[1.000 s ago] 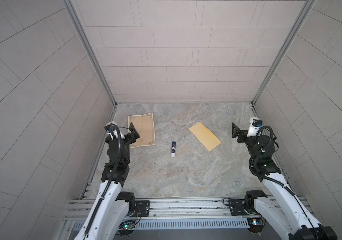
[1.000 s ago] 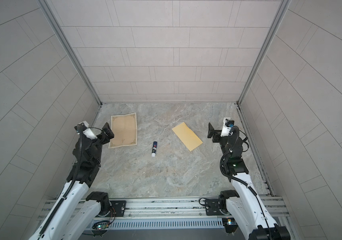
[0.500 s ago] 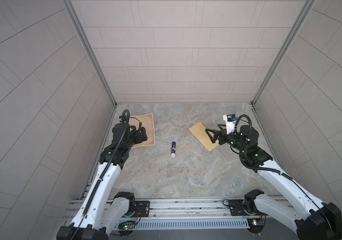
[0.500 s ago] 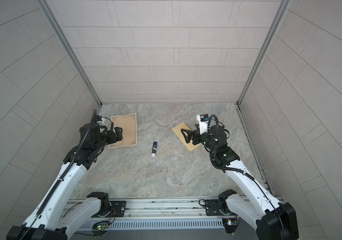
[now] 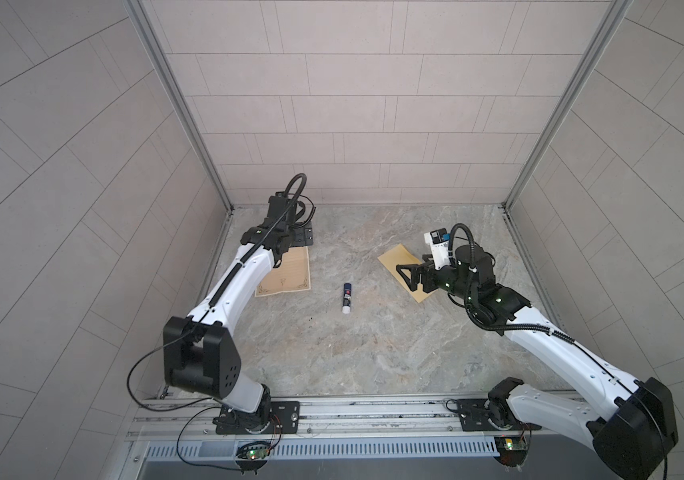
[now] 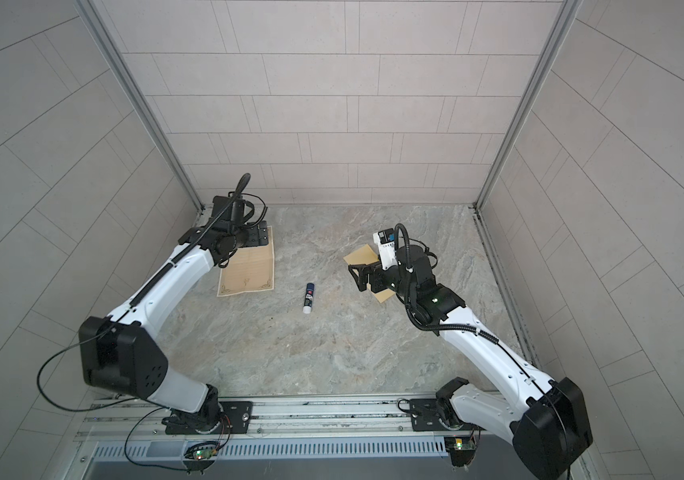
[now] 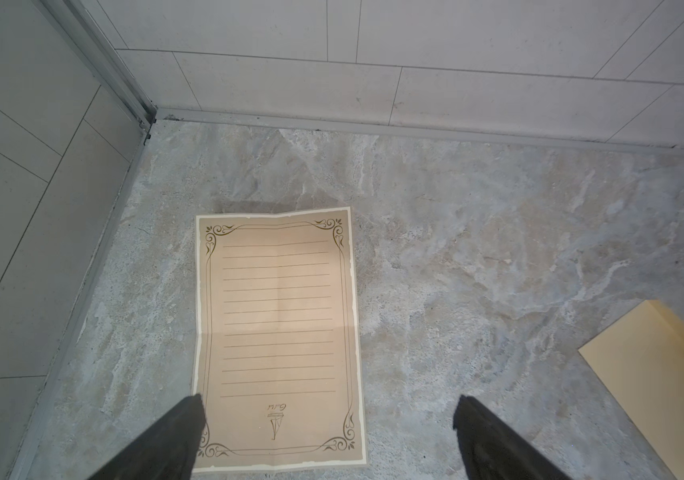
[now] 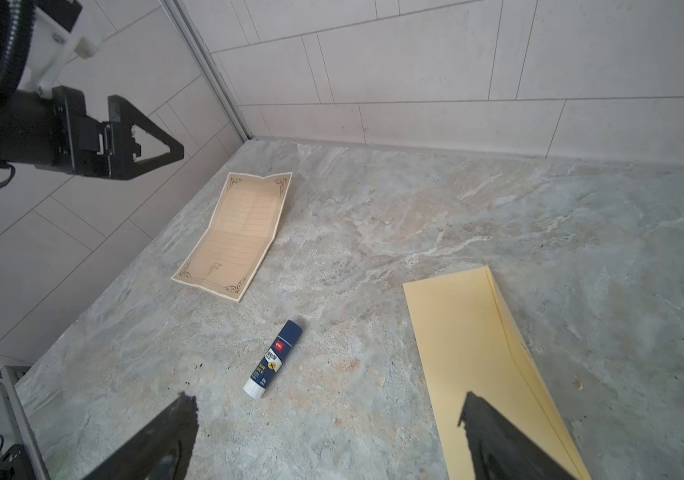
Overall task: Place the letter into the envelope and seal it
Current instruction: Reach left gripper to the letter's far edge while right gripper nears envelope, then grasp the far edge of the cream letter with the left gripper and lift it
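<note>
Both arms have swung out from the near edge: left arm (image 5: 244, 270) now above the one creased cream paper letter (image 7: 278, 332) with dark printed border, right arm (image 5: 539, 336) above the one plain yellow-tan manila envelope (image 8: 477, 353). Left jaws and right jaws both spread wide, holding nothing. One blue-and-white glue stick (image 8: 273, 359) lies between the two papers on the grey marbled bench (image 5: 373, 345); letter flat at the left, well apart from the envelope.

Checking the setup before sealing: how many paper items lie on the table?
2. The letter lies left of the glue stick, the envelope right of it. No others visible.
</note>
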`<state>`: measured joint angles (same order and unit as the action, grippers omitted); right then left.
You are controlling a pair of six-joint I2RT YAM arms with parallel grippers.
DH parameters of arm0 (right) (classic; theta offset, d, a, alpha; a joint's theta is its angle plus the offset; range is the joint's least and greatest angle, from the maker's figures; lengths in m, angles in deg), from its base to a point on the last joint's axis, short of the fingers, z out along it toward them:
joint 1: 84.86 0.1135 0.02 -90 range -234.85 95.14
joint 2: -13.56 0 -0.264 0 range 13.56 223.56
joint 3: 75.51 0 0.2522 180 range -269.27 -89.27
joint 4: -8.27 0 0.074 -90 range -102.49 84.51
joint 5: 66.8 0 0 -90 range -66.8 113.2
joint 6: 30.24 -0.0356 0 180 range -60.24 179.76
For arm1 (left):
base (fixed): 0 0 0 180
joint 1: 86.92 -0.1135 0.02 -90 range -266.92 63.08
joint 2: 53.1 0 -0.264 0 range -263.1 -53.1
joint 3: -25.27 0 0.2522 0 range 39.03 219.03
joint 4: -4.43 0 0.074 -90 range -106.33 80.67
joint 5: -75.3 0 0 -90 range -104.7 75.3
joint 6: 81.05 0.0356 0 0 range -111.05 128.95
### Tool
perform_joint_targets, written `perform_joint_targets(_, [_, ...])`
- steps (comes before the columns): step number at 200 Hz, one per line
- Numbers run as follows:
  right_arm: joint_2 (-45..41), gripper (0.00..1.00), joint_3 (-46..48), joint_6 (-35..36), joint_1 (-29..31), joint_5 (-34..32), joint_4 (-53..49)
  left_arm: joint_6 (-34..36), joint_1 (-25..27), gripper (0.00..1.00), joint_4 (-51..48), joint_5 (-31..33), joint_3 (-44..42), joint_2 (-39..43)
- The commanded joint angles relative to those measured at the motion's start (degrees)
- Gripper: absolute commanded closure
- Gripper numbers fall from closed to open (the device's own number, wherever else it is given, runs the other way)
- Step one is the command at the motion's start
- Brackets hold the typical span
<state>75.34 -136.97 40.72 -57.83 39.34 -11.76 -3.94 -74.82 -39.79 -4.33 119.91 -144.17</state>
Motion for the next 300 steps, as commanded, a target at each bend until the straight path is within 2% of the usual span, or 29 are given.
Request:
perform_joint_targets(1, [-2.4,0.0,1.7,0.5,0.4,0.8,-6.0,-0.5,1.0,0.03,-2.9,6.0,5.5,-4.7])
perform_joint_targets(34, [-5.3,0.01,5.6,-0.5,0.7,1.9,-8.3,-0.6,4.1,0.04,-4.7,12.1,14.8,-13.6])
perform_joint_targets(83, [-9.4,0.01,8.6,-2.1,1.8,0.2,-10.6,1.5,7.7,0.06,-11.9,23.4,29.4,-29.2])
perform_joint_targets(119, [-10.8,0.01,9.5,-0.9,2.3,-0.8,-12.1,2.7,8.4,0.07,-13.6,28.9,34.8,-37.2])
perform_joint_targets(184, [-7.0,0.01,9.9,-1.5,2.8,0.6,-4.4,5.9,9.6,0.09,-14.7,38.4,41.2,-47.4])
perform_joint_targets(300, [-4.4,0.0,11.0,-0.2,2.9,2.2,-0.6,8.0,9.1,0.22,-16.8,37.3,48.0,-55.2])
